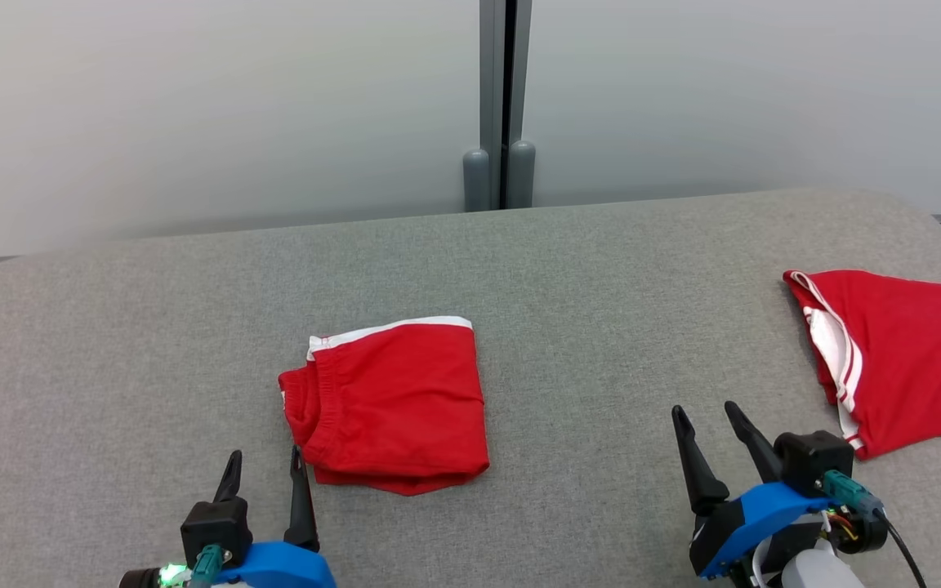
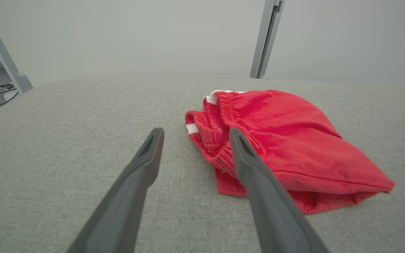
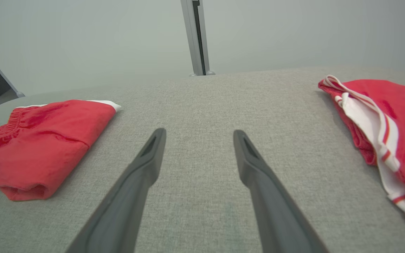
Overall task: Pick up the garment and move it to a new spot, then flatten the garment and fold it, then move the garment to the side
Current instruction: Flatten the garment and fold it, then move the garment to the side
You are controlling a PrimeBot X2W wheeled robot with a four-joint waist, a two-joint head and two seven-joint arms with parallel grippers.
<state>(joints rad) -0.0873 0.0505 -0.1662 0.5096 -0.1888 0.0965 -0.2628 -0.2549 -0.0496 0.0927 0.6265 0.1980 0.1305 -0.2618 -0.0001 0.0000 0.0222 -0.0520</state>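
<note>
I have the folded red shorts [image 1: 397,400] just ahead-right of my left pincer [image 1: 265,452], close by their edge, I judge to slide them aside since the folding looks done. Both pincers hang low over the grey table [image 1: 601,286], pointing forward, wide and empty; a second red garment [image 1: 903,359] lies right of my right pincer [image 1: 705,407]

The folded shorts [image 1: 397,404] are red with a white edge band. The other garment [image 1: 903,367] is red with white stripes, apparently split by a thin red line. The tabletop [image 1: 568,269] is flecked grey.
</note>
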